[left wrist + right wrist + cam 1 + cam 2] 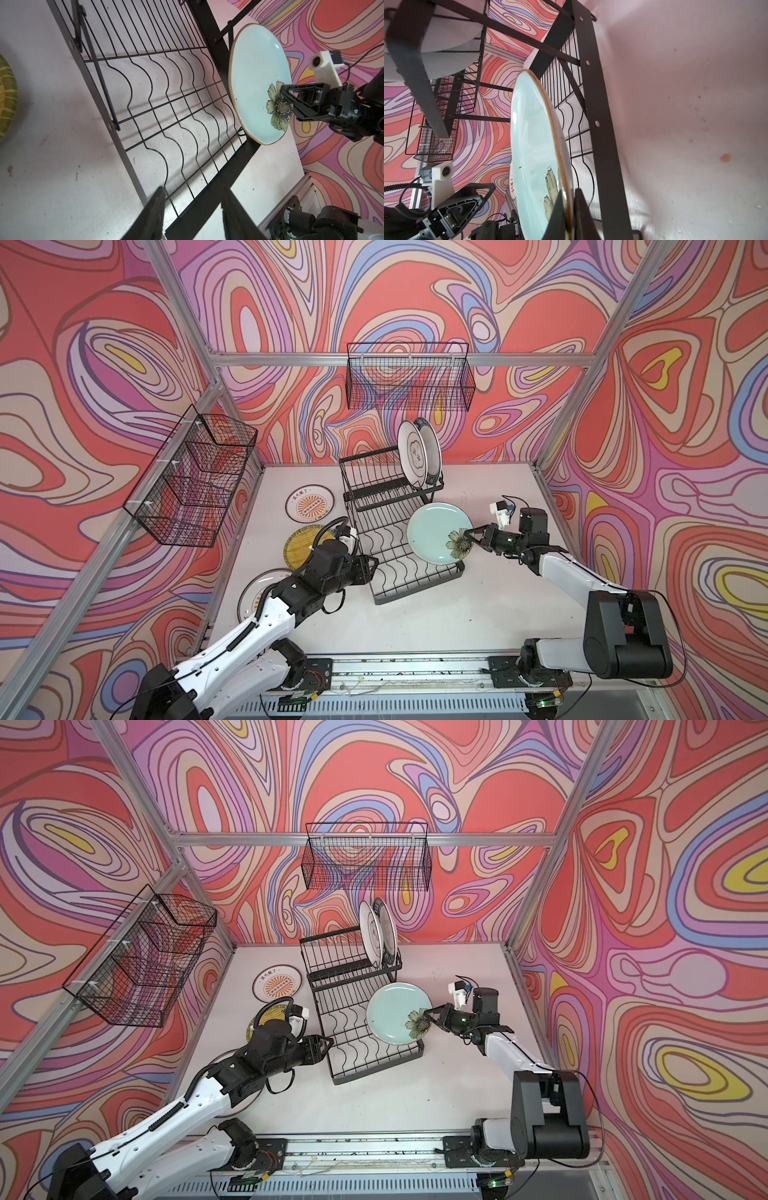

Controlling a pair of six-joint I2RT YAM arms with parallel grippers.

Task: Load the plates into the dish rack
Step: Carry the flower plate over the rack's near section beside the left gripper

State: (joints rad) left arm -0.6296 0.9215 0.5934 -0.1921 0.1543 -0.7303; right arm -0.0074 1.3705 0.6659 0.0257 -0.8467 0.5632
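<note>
My right gripper [467, 536] is shut on the rim of the pale green floral plate [432, 531], pinching it by the flower. It holds the plate tilted on edge over the right side of the dish rack [399, 572]'s low wavy tray. In the right wrist view the rim sits between the fingers of the right gripper [569, 191]. My left gripper [374, 566] is open and empty at the tray's left edge. Two plates [411, 458] stand upright in the raised tier. A sunburst plate [309, 502], a yellow plate [299, 545] and another plate [257, 593] lie left of the rack, partly under my left arm.
Two fine-mesh black baskets hang on the walls, one at the back [409, 377] and one on the left [195, 477]. An aluminium rail [415, 668] with both arm bases runs along the table's front edge.
</note>
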